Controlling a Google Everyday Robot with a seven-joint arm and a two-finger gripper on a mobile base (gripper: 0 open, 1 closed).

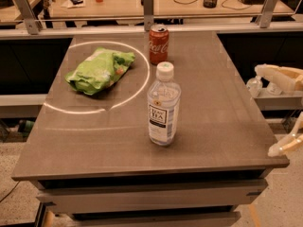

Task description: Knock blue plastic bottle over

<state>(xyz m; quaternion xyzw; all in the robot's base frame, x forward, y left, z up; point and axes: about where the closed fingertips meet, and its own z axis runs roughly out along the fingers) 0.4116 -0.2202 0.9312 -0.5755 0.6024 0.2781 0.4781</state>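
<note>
Single elevated view from near the table's [227, 108] front edge, looking down and across its top toward the desk [123, 4] behind. The gripper [284, 111], fingers apart, enters at the right margin, just off the table.

**Right side open, clutter behind and left**

The gripper [266, 110] hung just off the table's [227, 126] right edge, fingers spread wide. Bare tabletop lay between it and the blue plastic bottle [163, 105]. 1 red can [158, 44] stood close behind the bottle, not touching. The green bag [99, 70] lay well left.
</note>
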